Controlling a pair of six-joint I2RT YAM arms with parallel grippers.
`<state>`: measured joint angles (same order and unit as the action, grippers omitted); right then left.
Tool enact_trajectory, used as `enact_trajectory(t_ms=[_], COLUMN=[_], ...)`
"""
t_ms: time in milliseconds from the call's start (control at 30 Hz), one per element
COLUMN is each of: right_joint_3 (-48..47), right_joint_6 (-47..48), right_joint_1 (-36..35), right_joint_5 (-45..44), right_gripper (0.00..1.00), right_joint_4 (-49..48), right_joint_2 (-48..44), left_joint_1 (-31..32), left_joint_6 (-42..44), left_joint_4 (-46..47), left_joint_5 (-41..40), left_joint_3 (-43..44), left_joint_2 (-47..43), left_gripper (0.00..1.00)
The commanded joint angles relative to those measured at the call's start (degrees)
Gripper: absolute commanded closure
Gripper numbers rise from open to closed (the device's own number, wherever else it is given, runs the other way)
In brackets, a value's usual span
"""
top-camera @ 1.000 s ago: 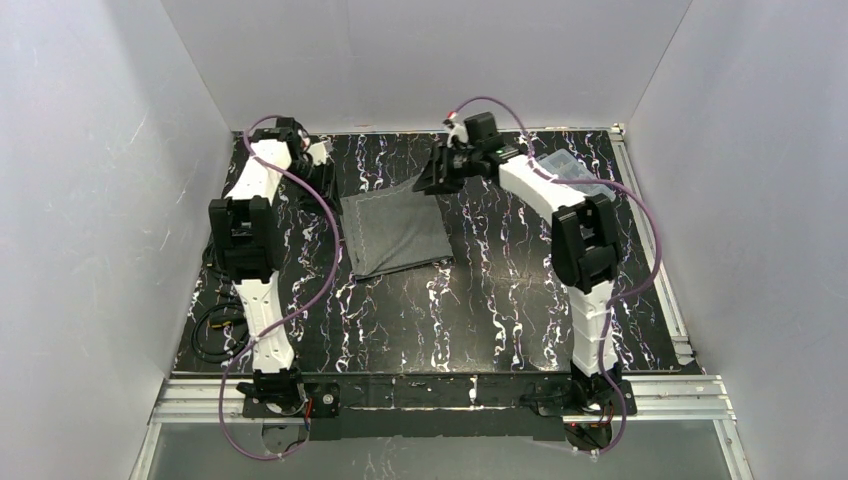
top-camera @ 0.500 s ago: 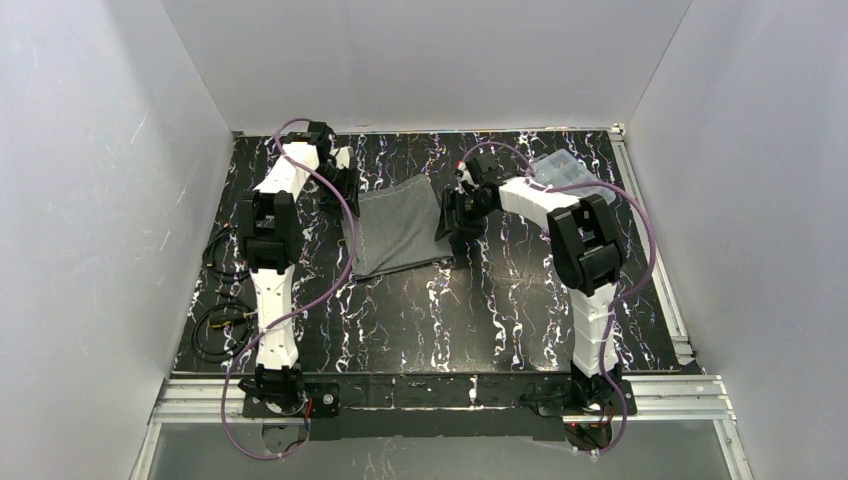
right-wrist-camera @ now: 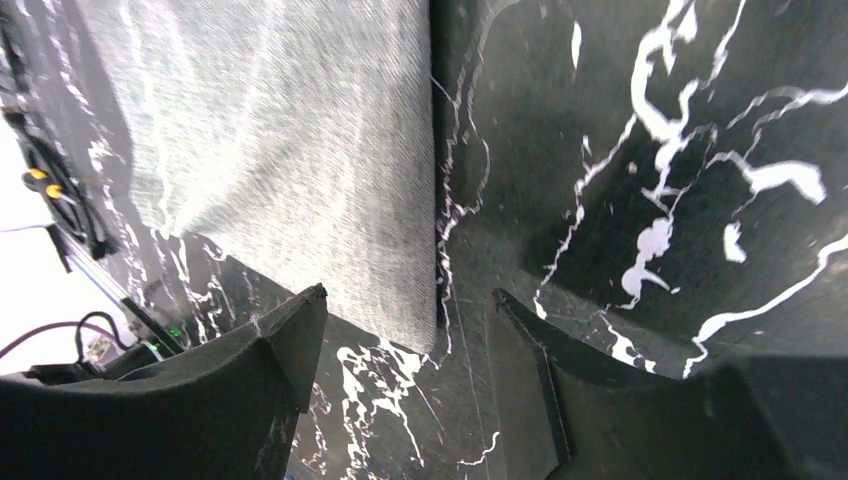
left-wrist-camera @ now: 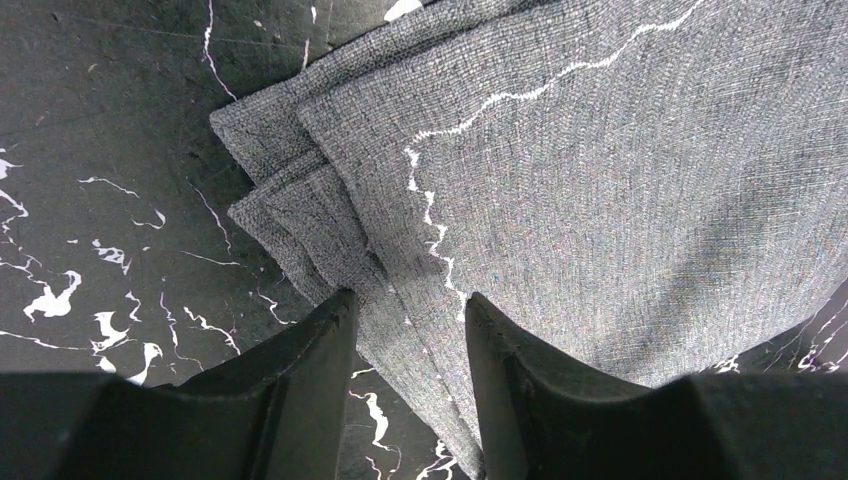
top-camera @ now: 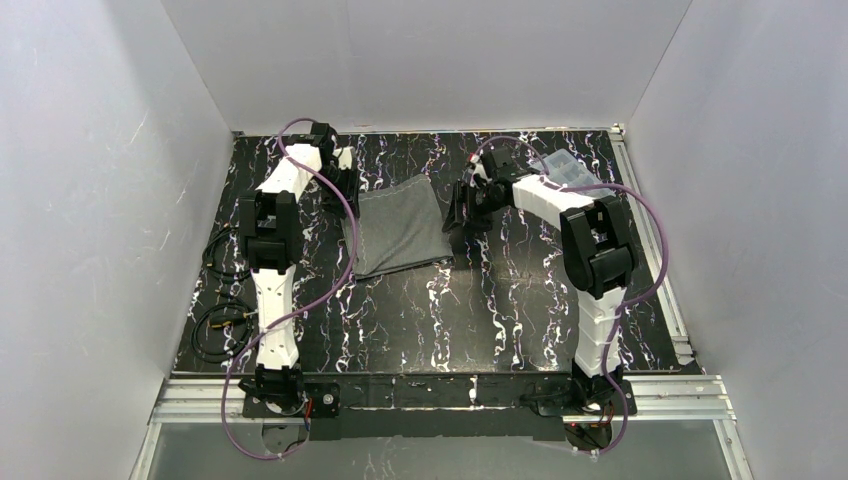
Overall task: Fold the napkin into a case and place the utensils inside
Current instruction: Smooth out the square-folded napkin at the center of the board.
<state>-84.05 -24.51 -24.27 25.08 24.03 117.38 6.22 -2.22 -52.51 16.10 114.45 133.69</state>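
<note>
Because my left fingers (left-wrist-camera: 325,335) stand apart over a stacked edge of the napkin (top-camera: 400,225), with several layers fanned out beneath the gap, the main risk is closing on the wrong number of them. If I catch only the top sheet, the fold would peel open; if I catch the whole stack, the bundle may drag across the bench (top-camera: 420,320) rather than turn over.

My right fingers (right-wrist-camera: 295,330) are spread too, straddling the napkin's opposite edge near a corner, with one finger over cloth and the other over bare bench. A close from there could slip off the thin hem and grip nothing. If the two sides lift unevenly, I judge the case would come out skewed.

The napkin lies folded towards the far middle of the bench, between my two arms. A clear box (top-camera: 563,168) sits at the far right, close beside my right arm, where a wide swing could knock it. Loose cables (top-camera: 215,322) lie by the left edge, well apart from the cloth. I cannot see the utensils.
</note>
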Motion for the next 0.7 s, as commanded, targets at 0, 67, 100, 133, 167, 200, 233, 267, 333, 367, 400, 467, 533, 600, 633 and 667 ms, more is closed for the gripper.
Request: enact_trajectory(t_ms=[0, 67, 100, 133, 167, 200, 233, 267, 333, 367, 400, 467, 533, 600, 633, 667], right_joint_3=[-4.22, -3.58, -3.10, -2.75, -2.42, -2.23, -2.04, -1.76, -1.37, -1.24, -1.09, -1.02, -0.98, -1.00, -0.98, -0.79], right_joint_6=[-0.63, -1.49, -1.80, -1.96, -2.02, -1.99, -1.98, -1.96, -2.13, -2.26, -2.41, -2.68, -2.80, -2.70, -2.48, -2.47], right_joint_1=[0.87, 0.77, 0.71, 0.57, 0.45, 0.44, 0.36, 0.20, 0.05, -0.03, -0.21, -0.38, -0.64, -1.03, -1.20, -1.30], right_joint_5=[3.12, 3.39, 3.42, 3.44, 3.36, 3.29, 3.15, 3.11, 3.15, 3.07, 3.00, 2.75, 2.47, 2.15, 2.11, 2.09], right_gripper=[0.33, 0.34, 0.34, 0.34, 0.34, 0.35, 0.35, 0.36, 0.36, 0.36, 0.37, 0.37, 0.37, 0.37, 0.37, 0.37], right_joint_4=[-1.77, -2.92, -3.41, -3.72, -3.98, -4.04, -4.00, -4.03, -4.36, -4.70, -4.98, -5.31, -5.41, -5.24, -5.01, -4.92], right_joint_2=[-0.34, -0.48, -0.67, -0.83, -0.88, -0.93, -0.93, -0.93, -0.99, -1.01, -0.94, -0.86, -0.98, -1.19, -1.23, -1.39], left_joint_1=[0.23, 0.20, 0.26, 0.27, 0.23, 0.20, 0.20, 0.20, 0.20, 0.21, 0.23, 0.27, 0.20, 0.21, 0.20, 0.20], left_joint_6=[-0.59, -0.84, -1.03, -1.12, -1.18, -1.13, -1.17, -1.19, -1.26, -1.29, -1.35, -1.42, -1.83, -2.43, -2.68, -2.89], left_joint_4=[0.04, 0.04, 0.04, 0.04, -0.08, -0.24, -0.30, -0.22, 0.93, 1.36, 1.51, 1.09, 0.69, 0.65, 0.66, 0.73], left_joint_5=[1.45, 0.51, 0.25, 0.16, 0.43, 0.73, 1.23, 1.79, 2.24, 2.34, 2.56, 2.62, 2.36, 1.58, 1.11, 0.66], left_joint_3=[2.91, 3.34, 3.55, 3.72, 3.86, 3.93, 3.76, 3.26, 1.89, 1.63, 1.79, 2.81, 4.09, 4.85, 5.16, 5.25], left_joint_2=[-0.73, -0.18, 0.08, 0.22, 0.13, -0.29, -0.74, -1.87, -3.35, -3.60, -3.42, -2.18, -0.62, 0.53, 0.93, 1.22], left_gripper=[0.56, 0.56, 0.56, 0.57, 0.57, 0.59, 0.61, 0.63, 0.66, 0.66, 0.66, 0.66, 0.66, 0.66, 0.66, 0.66])
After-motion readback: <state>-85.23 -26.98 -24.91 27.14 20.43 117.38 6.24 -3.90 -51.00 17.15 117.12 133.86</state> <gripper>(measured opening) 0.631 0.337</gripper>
